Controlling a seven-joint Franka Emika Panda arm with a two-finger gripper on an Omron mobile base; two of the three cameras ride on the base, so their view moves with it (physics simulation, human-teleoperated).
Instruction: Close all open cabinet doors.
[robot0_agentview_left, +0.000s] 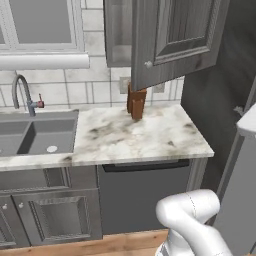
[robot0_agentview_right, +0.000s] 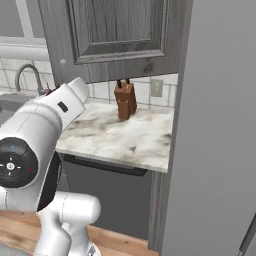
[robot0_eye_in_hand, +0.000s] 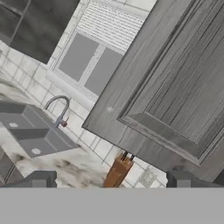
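A large dark grey wood-grain cabinet door (robot0_agentview_left: 175, 40) stands swung open over the counter, its round silver knob (robot0_agentview_left: 148, 64) near the lower left corner. Behind its left edge the cabinet's open inside (robot0_agentview_left: 119, 35) shows. From the right base the same cabinet door (robot0_agentview_right: 120, 35) faces me with its knob (robot0_agentview_right: 62, 61). In the hand view the cabinet door (robot0_eye_in_hand: 175, 78) lies tilted across the right half, knob (robot0_eye_in_hand: 109, 109) towards the middle. My gripper (robot0_eye_in_hand: 111, 183) is open, its dark fingertips (robot0_eye_in_hand: 39, 178) wide apart with nothing between them, still some way from the door.
A brown knife block (robot0_agentview_left: 136, 102) stands on the marble counter (robot0_agentview_left: 150, 140) under the door. A sink (robot0_agentview_left: 35, 135) with a curved faucet (robot0_agentview_left: 22, 92) lies left, below a window (robot0_agentview_left: 40, 22). A tall grey panel (robot0_agentview_right: 220, 125) rises at the right. My arm (robot0_agentview_right: 45, 130) is raised at the left.
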